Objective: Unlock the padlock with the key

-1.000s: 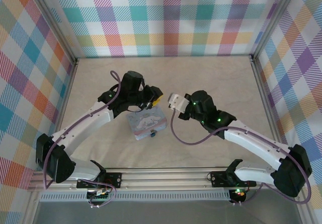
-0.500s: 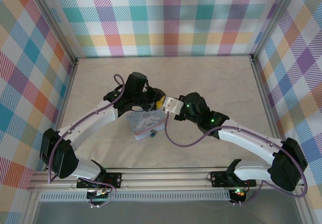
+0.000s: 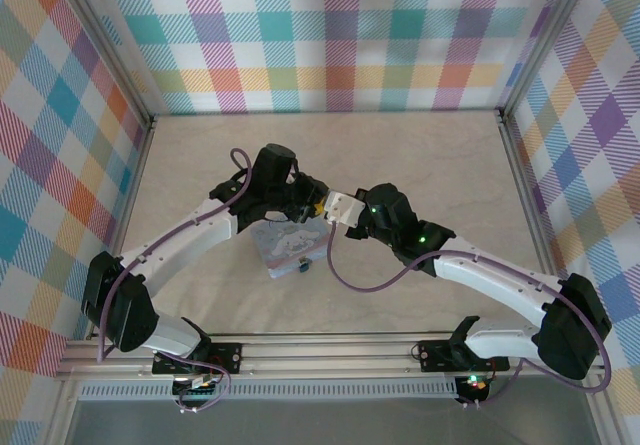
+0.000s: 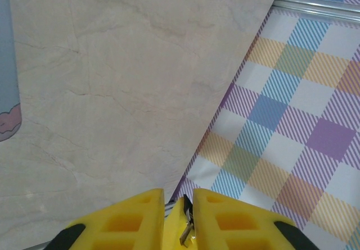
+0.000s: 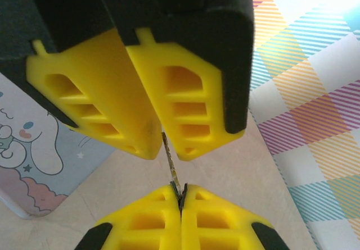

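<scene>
Just past the far right corner of the pale blue tin, in the view from above, we see the left gripper and the right gripper meeting tip to tip over the table. The padlock lies against or just beside the tin's near edge, toward its right corner, with neither arm on it. From the left wrist, the tin is a grey-blue strip at the left border and the marbled table runs away from it toward the plaid wall. At the bottom, that gripper's own yellow fingers stand nearly together, with a thin metal sliver, the key, in the slot between them. We cannot tell whether they already pinch it. From the right wrist, with the tin and its white cartoon animal at lower left, the right gripper's fingers are pressed tight on the lower end of the key. The key stands up out of them and runs into the narrow gap between the left gripper's fingers above. We read this as a hand-over or re-grip held in the air beside the tin — the key is so small that each pincer takes one end, so a usable length can be left free for the lock. The padlock has yet to be steadied.
</scene>
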